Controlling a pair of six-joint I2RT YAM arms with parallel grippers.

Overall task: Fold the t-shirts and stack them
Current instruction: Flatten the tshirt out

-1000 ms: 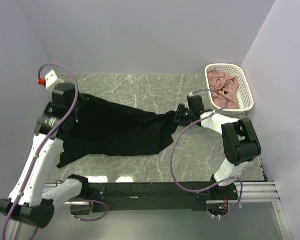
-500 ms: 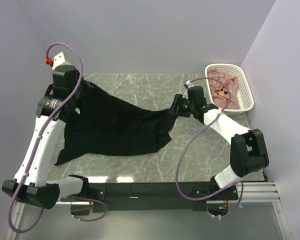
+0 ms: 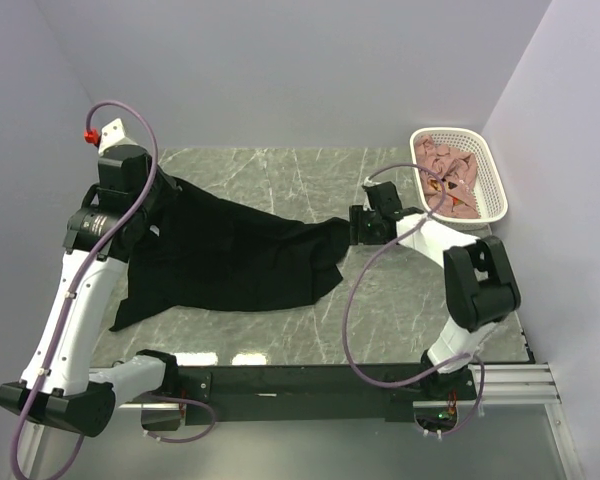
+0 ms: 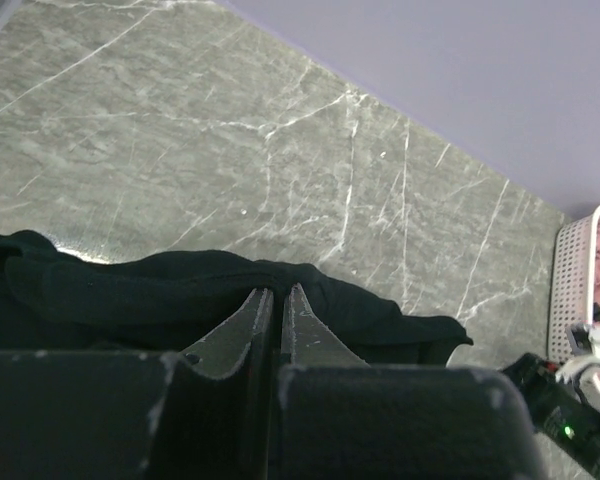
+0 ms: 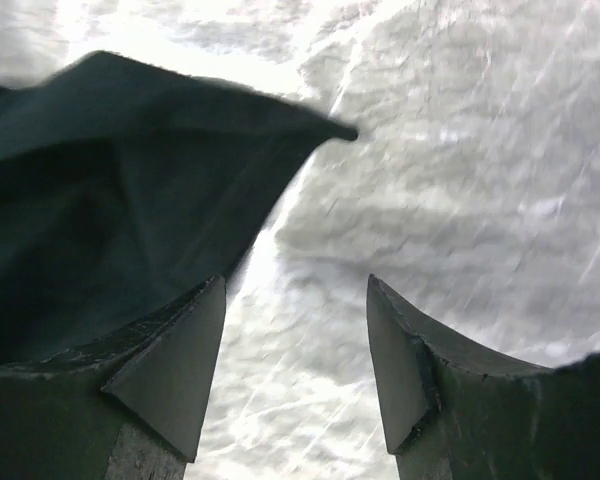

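At the table's left side, my left gripper (image 4: 277, 310) has its jaws clenched to a thin slit, pinching the black t-shirt (image 3: 240, 265). From the left wrist view, dark cloth bunches on both sides of the fingers (image 4: 245, 330) and runs beyond their tips.

The shirt rises to that grip and spreads rightward across the table (image 3: 280, 175), rumpled and not folded. Its near-left corner lies flat toward the front edge.

My right gripper (image 5: 295, 280) has its jaws spread wide, gripping nothing. A pointed fold of the shirt sits ahead and to the left of the opening, with its bulk behind the left finger (image 5: 175, 360). I cannot tell whether they touch. Bare stone shows between the jaws.

Pink t-shirts (image 3: 450, 175) lie heaped in the white lattice basket (image 3: 495, 180) at the far right corner.

Surface: grey marble with white veins, glossy. Plain lavender walls (image 3: 280, 70) enclose three sides.
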